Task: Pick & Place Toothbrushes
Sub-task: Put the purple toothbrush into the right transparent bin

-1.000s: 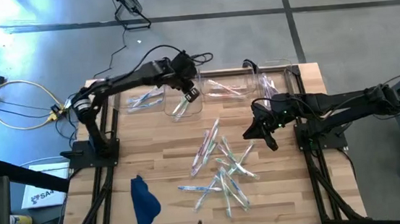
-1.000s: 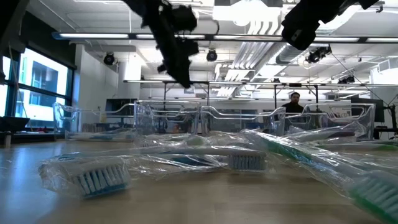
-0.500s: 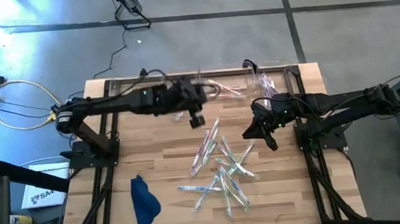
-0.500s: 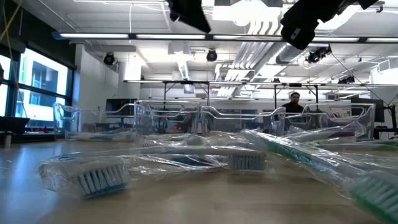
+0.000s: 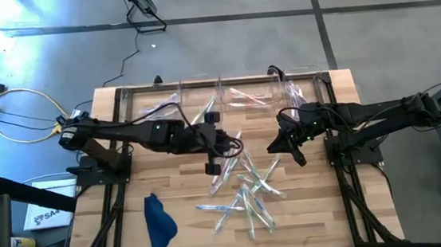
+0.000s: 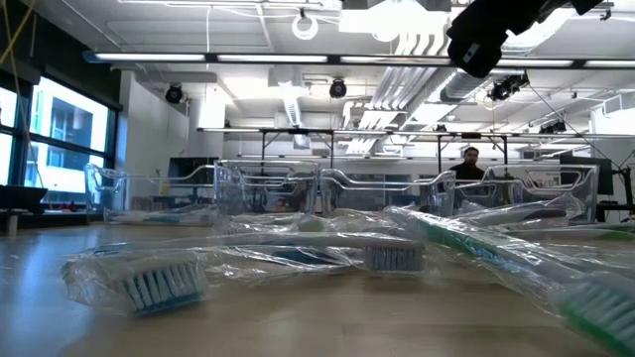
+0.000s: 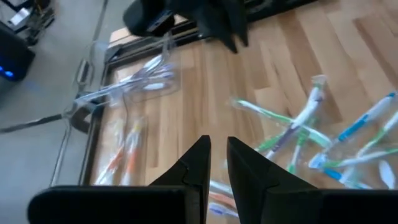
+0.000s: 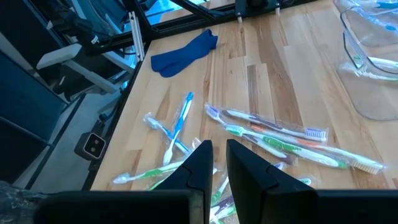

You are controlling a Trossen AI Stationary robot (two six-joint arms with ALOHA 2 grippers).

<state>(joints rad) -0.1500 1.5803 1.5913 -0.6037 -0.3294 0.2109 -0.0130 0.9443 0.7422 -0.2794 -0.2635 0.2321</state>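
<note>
- Toothbrushes (image 5: 246, 187): we found them heaped mid-table, long axes crossing every way
- Left gripper (image 5: 213, 166): fingers nearly together, empty, over the heap's 12 o'clock edge, nearer arm
- Right gripper (image 5: 285, 153): closed, empty, beside

Two robot arms reached over the wooden surface (image 5: 170, 184). One heap of wrapped toothbrushes (image 5: 244, 184) lay near its centre, roughly a dozen in all, too tangled for an exact count. A row of about four clear bins (image 5: 226, 99) stood along the 12 o'clock edge, each holding a few more toothbrushes, their number unclear through the glare. One dark blue cloth (image 5: 158, 220) lay toward 7 o'clock. One person (image 6: 470, 163) showed in the room beyond.
</note>
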